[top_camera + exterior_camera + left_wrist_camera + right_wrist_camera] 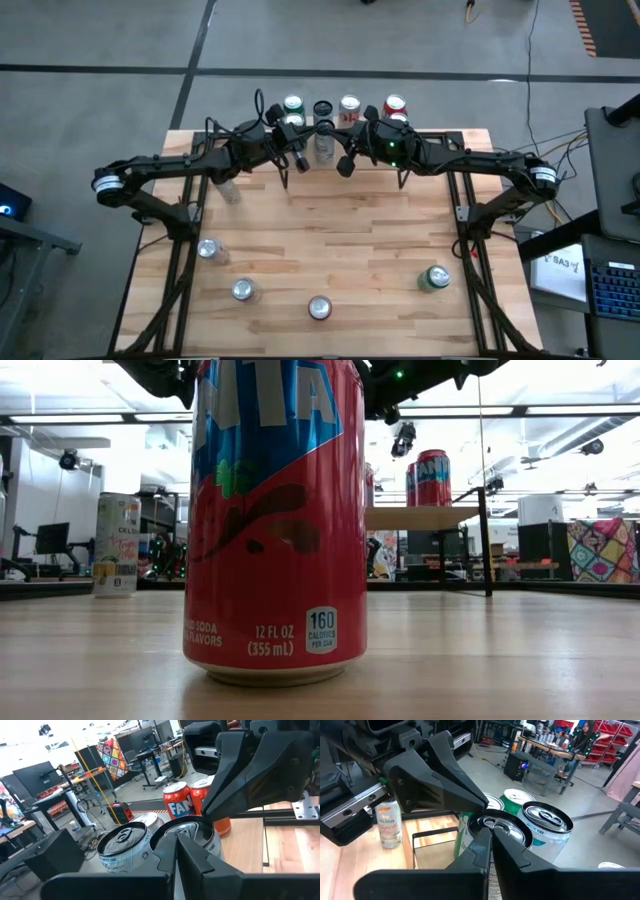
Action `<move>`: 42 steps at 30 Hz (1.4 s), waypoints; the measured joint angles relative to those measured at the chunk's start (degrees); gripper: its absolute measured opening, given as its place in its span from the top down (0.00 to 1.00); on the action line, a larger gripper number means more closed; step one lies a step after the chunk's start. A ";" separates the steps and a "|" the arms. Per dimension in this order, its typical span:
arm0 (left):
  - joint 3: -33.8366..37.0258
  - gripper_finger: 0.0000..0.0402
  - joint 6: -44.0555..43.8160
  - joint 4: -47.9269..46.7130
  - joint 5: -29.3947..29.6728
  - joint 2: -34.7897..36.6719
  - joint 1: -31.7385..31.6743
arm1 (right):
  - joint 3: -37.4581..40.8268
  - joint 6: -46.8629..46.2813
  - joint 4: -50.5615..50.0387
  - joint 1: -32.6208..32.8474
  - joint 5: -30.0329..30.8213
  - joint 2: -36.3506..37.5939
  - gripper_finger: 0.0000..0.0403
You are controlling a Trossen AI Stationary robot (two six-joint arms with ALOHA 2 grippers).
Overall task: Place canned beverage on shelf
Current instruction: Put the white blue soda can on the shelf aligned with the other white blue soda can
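Looking down from the high view, both arms reach toward the top centre of the frame, where the shelf (440,140) sits at the table's (330,250) far edge with a row of cans on it: a green-topped can (292,104), a dark can (322,109), a white can (349,105) and a red can (395,106). Left gripper (303,158) hangs just below that row, fingers pressed together, holding nothing. Right gripper (347,160) sits just beside it, almost tip to tip, fingers also pressed together and empty. A silver can (324,143) stands between the two, at the shelf's front edge.

Down in the lower half of the high frame, four cans wait on the table: one at left (207,249), one lower left (243,290), one bottom centre (319,308), and a green one (434,278) at lower right. A pale can (228,188) stands under the left arm.

From the low view a big red soda can (275,520) fills the centre, with a white can (117,545) at left and the shelf board (420,517) behind at right, a red can (432,477) on top
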State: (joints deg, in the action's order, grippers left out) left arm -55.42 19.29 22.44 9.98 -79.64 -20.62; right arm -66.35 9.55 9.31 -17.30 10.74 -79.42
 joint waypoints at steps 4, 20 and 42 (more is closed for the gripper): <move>0.00 1.00 -1.09 -0.05 -0.02 0.00 0.09 | 0.00 0.57 -0.09 0.02 2.55 0.00 0.98; 0.06 1.00 -1.31 -0.43 -0.11 0.24 1.84 | 0.02 2.34 -0.30 0.00 5.44 0.09 0.98; -1.25 1.00 0.55 2.63 0.17 -1.36 -0.13 | 0.07 1.32 -0.11 0.15 3.62 0.94 0.98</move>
State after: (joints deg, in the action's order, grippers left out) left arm -56.66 19.84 25.07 10.15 -81.00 -20.75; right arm -66.28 10.87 9.19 -17.15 14.37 -78.48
